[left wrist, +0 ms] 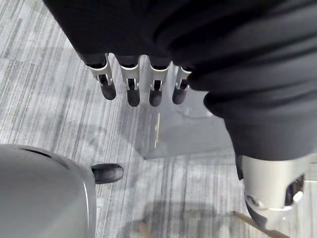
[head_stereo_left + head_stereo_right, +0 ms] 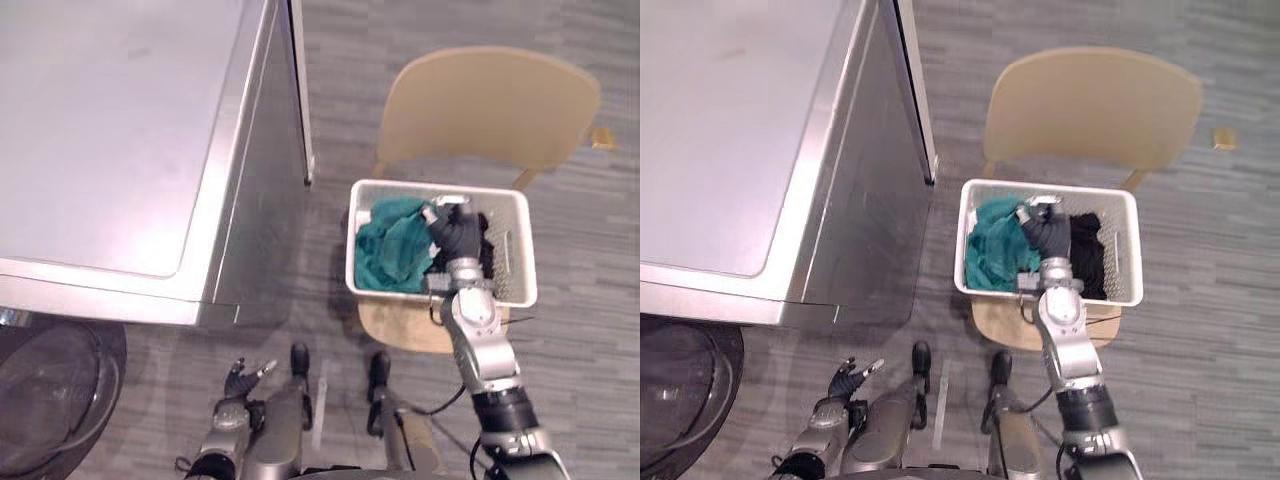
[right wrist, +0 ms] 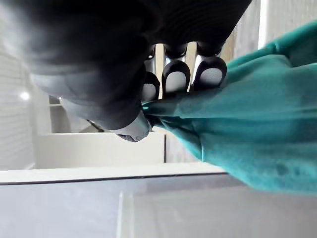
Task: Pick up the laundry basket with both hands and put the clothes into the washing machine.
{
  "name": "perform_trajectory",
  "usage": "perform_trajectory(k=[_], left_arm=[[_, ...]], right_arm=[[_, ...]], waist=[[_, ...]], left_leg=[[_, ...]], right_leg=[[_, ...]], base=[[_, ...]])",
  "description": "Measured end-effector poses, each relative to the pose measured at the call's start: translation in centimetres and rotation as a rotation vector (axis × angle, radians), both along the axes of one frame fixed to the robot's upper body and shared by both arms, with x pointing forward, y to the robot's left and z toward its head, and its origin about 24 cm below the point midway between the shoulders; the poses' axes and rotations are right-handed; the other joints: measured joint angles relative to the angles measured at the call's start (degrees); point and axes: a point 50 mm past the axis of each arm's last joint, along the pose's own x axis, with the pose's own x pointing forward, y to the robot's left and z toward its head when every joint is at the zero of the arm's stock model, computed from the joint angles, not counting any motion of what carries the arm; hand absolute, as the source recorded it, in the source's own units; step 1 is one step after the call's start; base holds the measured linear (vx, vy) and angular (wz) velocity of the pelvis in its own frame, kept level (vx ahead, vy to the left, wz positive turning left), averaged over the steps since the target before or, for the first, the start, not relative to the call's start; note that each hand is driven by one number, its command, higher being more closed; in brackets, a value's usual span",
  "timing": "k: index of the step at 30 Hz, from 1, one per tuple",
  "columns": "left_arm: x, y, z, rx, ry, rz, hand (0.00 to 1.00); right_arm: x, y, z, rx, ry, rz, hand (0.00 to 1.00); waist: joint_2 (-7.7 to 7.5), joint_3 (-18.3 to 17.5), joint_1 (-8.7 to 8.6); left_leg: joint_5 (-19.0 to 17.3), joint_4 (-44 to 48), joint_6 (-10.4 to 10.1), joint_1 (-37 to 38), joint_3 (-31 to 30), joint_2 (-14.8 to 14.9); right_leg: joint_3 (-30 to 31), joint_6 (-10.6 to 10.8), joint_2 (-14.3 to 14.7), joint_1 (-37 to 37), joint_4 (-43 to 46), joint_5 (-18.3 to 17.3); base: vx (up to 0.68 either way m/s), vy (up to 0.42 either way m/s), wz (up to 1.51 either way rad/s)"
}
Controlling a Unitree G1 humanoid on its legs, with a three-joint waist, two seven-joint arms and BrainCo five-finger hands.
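A white laundry basket (image 2: 518, 226) rests on the seat of a tan wooden chair (image 2: 490, 100). Inside lie a teal garment (image 2: 392, 246) on the left and a black garment (image 2: 1087, 250) on the right. My right hand (image 2: 455, 234) reaches into the basket over the clothes. In the right wrist view its fingers (image 3: 174, 79) and thumb pinch a fold of the teal garment (image 3: 247, 134). My left hand (image 2: 241, 382) hangs low near the floor, fingers (image 1: 130, 85) straight and holding nothing. The washing machine (image 2: 120, 150) stands at the left, its round door (image 2: 50, 390) open below.
The washing machine's steel top takes up the left side. Its corner (image 2: 305, 170) stands close to the basket's left wall. Grey plank floor (image 2: 590, 300) lies to the right of the chair. A small tan block (image 2: 601, 138) lies on the floor at the far right.
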Motion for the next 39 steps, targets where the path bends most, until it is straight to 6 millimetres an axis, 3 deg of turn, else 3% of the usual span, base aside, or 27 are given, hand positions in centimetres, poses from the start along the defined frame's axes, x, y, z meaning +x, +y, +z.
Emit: perform_trajectory(k=[2,3,4,5,7,8,10,12,13,14,15,19,21,25,28,32,36,39], left_arm=[[-0.1,0.2,0.0,0.002,0.003,0.004,0.00],[-0.2,0.4,0.0,0.004,0.006,0.010,0.00],[-0.2,0.5,0.0,0.006,0.005,0.012,0.00],[-0.3,0.9,0.0,0.009,0.001,0.032,0.00],[-1.1,1.4,0.1,0.012,-0.006,0.070,0.00],[-1.4,1.7,0.3,0.012,-0.021,0.097,0.00],[-1.7,1.4,0.5,0.008,-0.048,0.110,0.00],[-2.1,-0.6,0.8,-0.055,-0.094,0.132,0.00],[-2.1,-1.2,0.8,-0.076,-0.104,0.135,0.00],[-2.3,-2.4,0.7,-0.116,-0.105,0.132,0.00],[-1.7,-3.1,1.1,-0.132,-0.131,0.104,0.00],[0.2,-4.9,3.8,-0.155,-0.279,-0.003,0.00],[2.5,-5.4,6.5,-0.159,-0.437,-0.048,0.00],[5.6,-7.4,10.7,-0.176,-0.655,-0.154,0.00],[7.3,-9.3,13.7,-0.165,-0.790,-0.270,0.00],[8.6,-10.8,16.0,-0.100,-0.891,-0.425,0.00],[9.5,-13.5,17.9,-0.072,-0.968,-0.589,0.00],[10.1,-15.3,18.0,-0.054,-0.967,-0.688,0.00]], right_arm=[[-0.4,0.1,-0.2,0.026,-0.006,0.014,1.00],[-0.6,0.1,-0.5,0.043,0.004,0.010,1.00],[-0.8,0.1,-0.6,0.052,0.008,0.008,1.00],[-1.1,0.1,-1.1,0.079,0.024,-0.001,1.00],[-1.6,0.7,-0.8,0.126,0.013,0.019,1.00],[-2.1,1.1,0.0,0.146,-0.032,0.034,1.00],[-2.7,1.7,1.8,0.164,-0.122,0.062,1.00],[-3.2,1.9,3.1,0.182,-0.194,0.083,1.00],[-3.2,1.9,3.2,0.186,-0.204,0.086,1.00],[-3.2,1.6,3.1,0.175,-0.200,0.076,1.00],[-3.2,1.1,2.9,0.162,-0.193,0.056,1.00],[-2.6,0.0,3.2,0.147,-0.205,0.004,1.00],[-2.4,-0.4,3.7,0.115,-0.230,-0.011,1.00],[-1.9,-1.0,4.3,0.112,-0.256,-0.046,1.00],[-1.8,-0.6,4.4,0.123,-0.257,-0.038,1.00],[-1.6,2.3,5.8,0.138,-0.306,0.078,1.00],[-1.8,6.1,7.5,0.113,-0.370,0.260,1.00],[-1.9,9.0,8.0,0.110,-0.376,0.396,1.00]], waist=[[0.17,-0.2,-0.18],[0.17,-0.2,-0.55],[0.10,-0.2,-0.70],[-0.18,-0.5,-1.22],[-0.74,-1.9,-0.95],[-0.80,-2.4,-0.28],[-0.25,-3.2,1.24],[2.27,-5.3,1.99],[2.99,-5.6,2.00],[4.89,-6.1,1.84],[5.59,-6.0,0.66],[5.15,-6.4,0.12],[6.06,-7.1,0.00],[8.34,-8.7,-0.11],[7.08,-9.7,0.02],[5.65,-10.7,-0.09],[5.57,-11.4,-0.32],[5.46,-12.6,-1.33]], left_leg=[[-0.1,1.3,0.2,0.3,-0.8,0.2],[-0.2,2.5,0.5,0.3,-1.6,0.6],[-0.3,3.0,0.6,0.4,-2.6,0.5],[-0.3,4.5,0.6,0.6,-5.4,0.2],[-0.5,6.8,0.5,-0.9,-8.6,-0.4],[-0.9,8.6,0.0,-2.6,-10.0,-0.7],[-0.4,12.2,-1.3,-6.8,-11.9,-0.6],[2.0,12.7,-3.6,-12.6,-15.0,0.8],[3.3,10.9,-3.4,-13.1,-15.7,1.4],[3.9,5.7,-2.9,-13.0,-14.9,3.4],[0.7,2.5,0.3,-12.6,-10.7,5.3],[0.4,14.4,-0.4,-10.4,-1.6,4.8],[-2.2,16.0,-1.7,-4.5,-0.9,4.8],[-2.3,0.4,-3.2,4.9,-2.5,4.5],[-1.8,-2.3,-3.9,5.9,-2.8,4.2],[-1.5,-2.4,-3.5,6.5,-1.7,2.1],[-0.7,-3.1,-2.5,6.9,-1.5,1.2],[0.5,-5.0,-2.2,8.3,-1.4,1.2]], right_leg=[[0.0,0.8,-0.3,-0.2,3.2,-0.9],[1.4,0.9,-0.9,-0.7,8.4,-3.8],[2.4,-0.1,-1.3,-1.4,14.3,-6.9],[4.8,0.5,-1.9,-1.9,27.1,-11.2],[9.6,2.0,-2.0,-1.1,37.3,-13.4],[12.1,2.1,-1.8,0.2,38.2,-13.8],[14.2,2.5,-0.4,3.2,33.0,-18.1],[9.0,-0.9,1.3,3.9,25.3,-23.9],[7.5,-1.5,2.0,3.6,24.2,-24.9],[5.0,-2.8,3.5,2.8,22.8,-24.6],[1.3,-4.7,3.1,2.9,20.8,-22.8],[-4.0,-7.0,1.0,2.8,15.2,-16.8],[-6.5,-6.8,1.5,2.8,11.2,-13.6],[-9.6,-5.2,3.0,2.7,9.0,-11.5],[-11.0,-4.0,2.2,2.4,9.6,-10.6],[-9.6,-2.5,0.6,2.3,9.2,-9.1],[-9.2,-2.1,0.1,3.0,7.3,-7.3],[-8.9,-2.2,0.6,4.2,5.0,-5.8]], base=[[-0.02,0.010,0.22],[-0.04,0.001,0.60],[-0.05,-0.030,1.04],[-0.05,-0.090,1.15],[-0.08,-0.155,1.04],[-0.20,-0.284,0.71],[-0.27,-0.310,0.50],[-0.33,-0.278,0.49],[-0.40,-0.288,0.61],[-0.41,-0.275,1.01],[-0.43,-0.242,1.24],[-0.31,-0.186,0.88],[-0.27,-0.056,0.64],[-0.14,0.041,0.55],[-0.07,0.128,0.21],[-0.05,0.132,-0.09],[-0.02,0.063,-0.05],[0.00,0.018,-0.07]])
